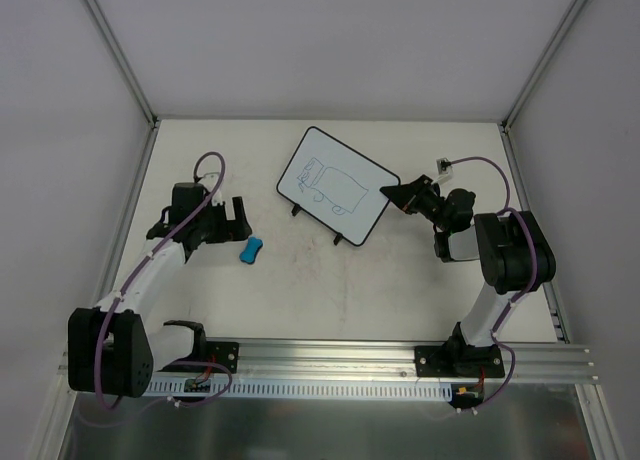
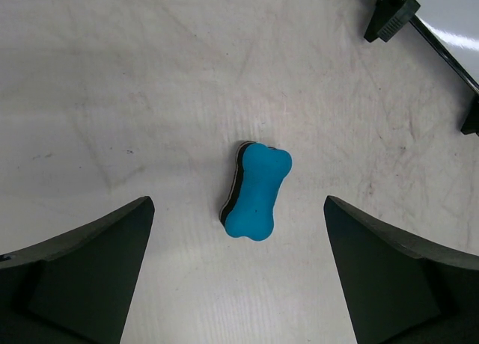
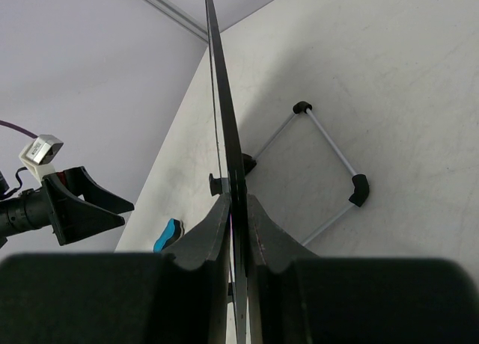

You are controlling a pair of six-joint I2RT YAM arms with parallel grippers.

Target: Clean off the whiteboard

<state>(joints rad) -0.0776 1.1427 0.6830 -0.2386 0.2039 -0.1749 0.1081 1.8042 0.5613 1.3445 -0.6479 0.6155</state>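
Top external, whiteboard [image 1: 337, 186], blue scribbles [image 1: 322, 180], seemingly illegible

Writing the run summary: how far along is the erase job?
Done: right gripper clamps the whiteboard by its edge. In hand: left gripper open, facing the eraser, lying loose on the table. Left: grab it, wipe off the blue scribbles; none erased.
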